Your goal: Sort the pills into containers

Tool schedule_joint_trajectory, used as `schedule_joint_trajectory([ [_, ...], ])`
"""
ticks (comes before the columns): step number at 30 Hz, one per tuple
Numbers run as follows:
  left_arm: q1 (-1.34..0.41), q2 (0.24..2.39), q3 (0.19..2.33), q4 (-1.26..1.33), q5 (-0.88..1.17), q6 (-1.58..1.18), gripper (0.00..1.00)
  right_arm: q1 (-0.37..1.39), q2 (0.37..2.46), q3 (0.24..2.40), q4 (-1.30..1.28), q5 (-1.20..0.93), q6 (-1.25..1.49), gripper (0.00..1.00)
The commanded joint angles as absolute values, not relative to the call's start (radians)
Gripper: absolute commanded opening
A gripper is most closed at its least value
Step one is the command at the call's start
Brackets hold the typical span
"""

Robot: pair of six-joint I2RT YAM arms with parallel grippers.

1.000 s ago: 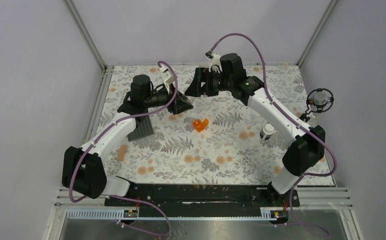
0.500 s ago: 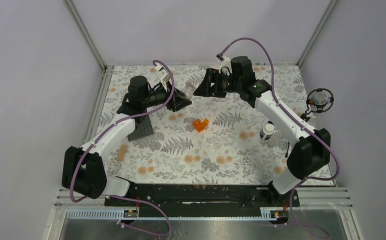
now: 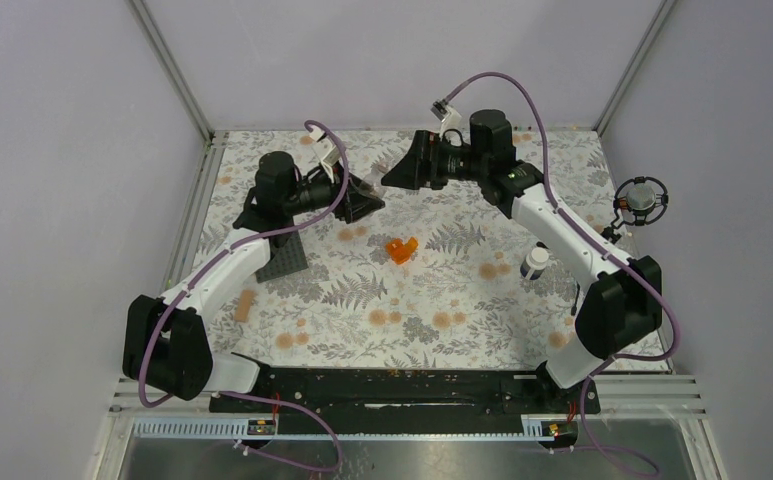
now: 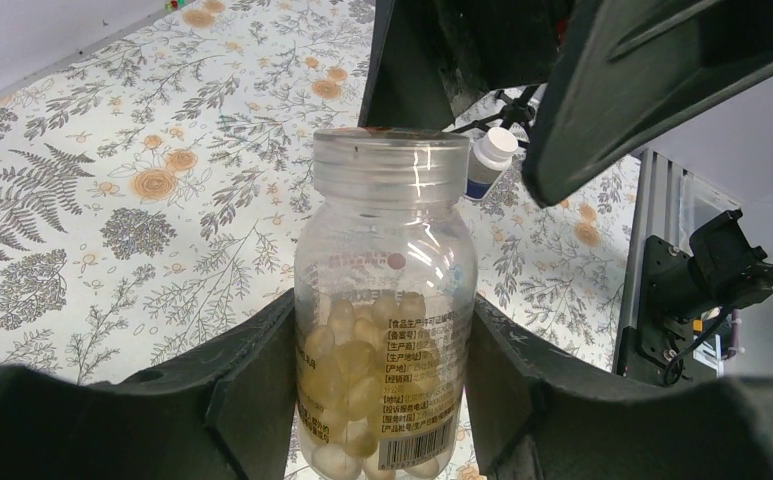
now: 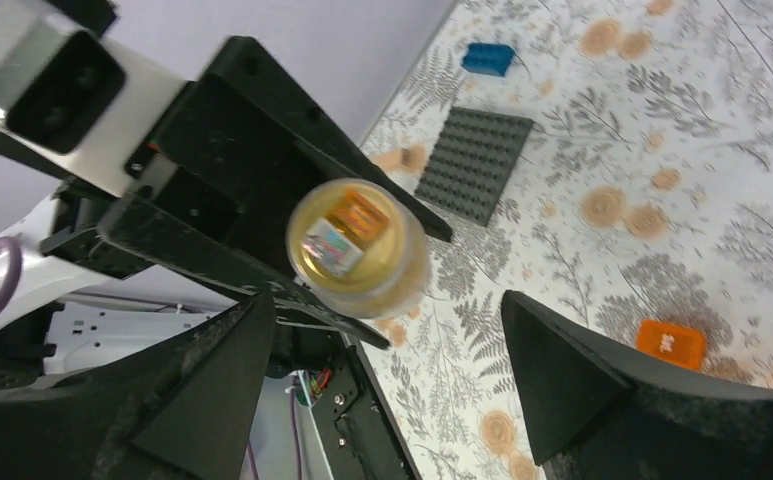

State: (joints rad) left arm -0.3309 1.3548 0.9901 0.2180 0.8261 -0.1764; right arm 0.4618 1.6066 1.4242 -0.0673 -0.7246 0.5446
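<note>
Lifted higher off the floral cloth [image 3: 442,300] than a second ago, the left gripper [image 4: 382,345] clamps a round clear plastic bottle [image 4: 384,290] of pale yellow softgels, labelled in small Chinese print with a barcode. The right gripper [image 5: 387,325], fingers apart, faces its top. The translucent orange box [image 3: 400,248] lies below both.

Print on the clear bottle [image 4: 384,300] — a label [image 4: 417,385] low on its side carries black Chinese lines, each opening with a heading in square brackets, too fine to read out from here. Under them, a barcode [image 4: 402,452]. Higher up there is faint reddish lettering, illegible. The little white bottle [image 4: 489,160] wears a dark blue band — no words I can make out. The orange box [image 5: 670,343] shows a pale mark, unreadable.
</note>
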Motion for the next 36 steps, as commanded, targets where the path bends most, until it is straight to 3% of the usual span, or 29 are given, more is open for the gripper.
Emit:
schedule_joint_trajectory([
  [1, -0.334, 1.33, 1.011, 0.244, 0.859, -0.144, 0.0, 0.492, 1.589, 1.468, 0.046, -0.787, 0.581, 0.91],
  [6, -0.345, 1.34, 1.031, 0.202, 0.922, -0.111, 0.0, 0.521, 1.623, 1.533, 0.006, -0.748, 0.557, 0.88],
  [10, -0.345, 1.347, 1.058, 0.148, 0.942, -0.072, 0.0, 0.523, 1.636, 1.555, -0.049, -0.746, 0.528, 0.65],
  [12, -0.345, 1.349, 1.063, 0.138, 0.947, -0.064, 0.0, 0.523, 1.638, 1.566, -0.077, -0.745, 0.506, 0.59],
  [18, -0.345, 1.351, 1.071, 0.127, 0.961, -0.058, 0.0, 0.523, 1.64, 1.594, -0.174, -0.702, 0.426, 0.67],
  [23, -0.345, 1.352, 1.077, 0.108, 0.969, -0.049, 0.0, 0.523, 1.652, 1.625, -0.221, -0.708, 0.392, 0.6],
  [32, -0.345, 1.353, 1.083, 0.098, 0.979, -0.049, 0.0, 0.526, 1.665, 1.64, -0.278, -0.732, 0.34, 0.69],
  [36, -0.345, 1.355, 1.089, 0.098, 0.984, -0.051, 0.0, 0.536, 1.676, 1.647, -0.3, -0.732, 0.32, 0.63],
])
